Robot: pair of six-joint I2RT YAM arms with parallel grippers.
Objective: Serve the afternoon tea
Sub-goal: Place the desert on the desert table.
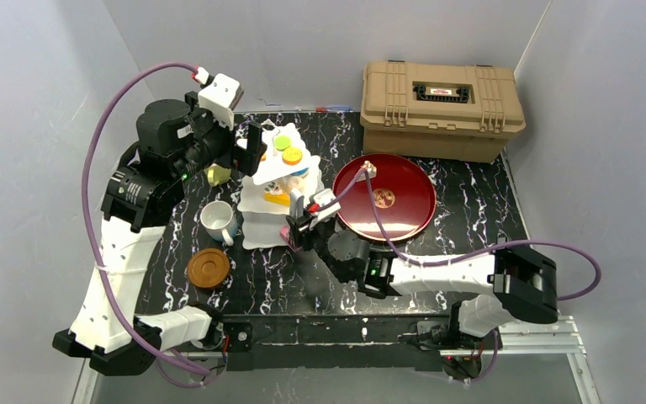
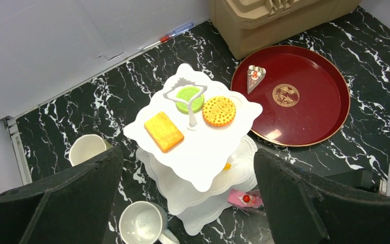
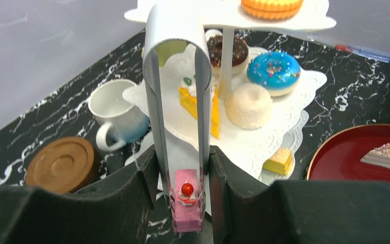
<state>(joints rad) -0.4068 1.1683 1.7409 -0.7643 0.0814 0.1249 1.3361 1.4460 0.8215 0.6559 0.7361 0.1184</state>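
From above I can see only a sliver of the pale yellow-green mug (image 1: 216, 176) behind my left arm (image 1: 164, 139).

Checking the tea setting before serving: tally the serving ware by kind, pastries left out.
mugs: 2, white mug and pale yellow-green mug
coaster: 1
cake stand: 1
red tray: 1
tongs: 1
total: 6

The left arm (image 1: 116, 265) and right arm (image 1: 442, 273) had white shells, black joints and looping purple cables (image 1: 101, 126); the left gripper (image 2: 187, 152) had broad, matte-black fingers (image 2: 56, 203).
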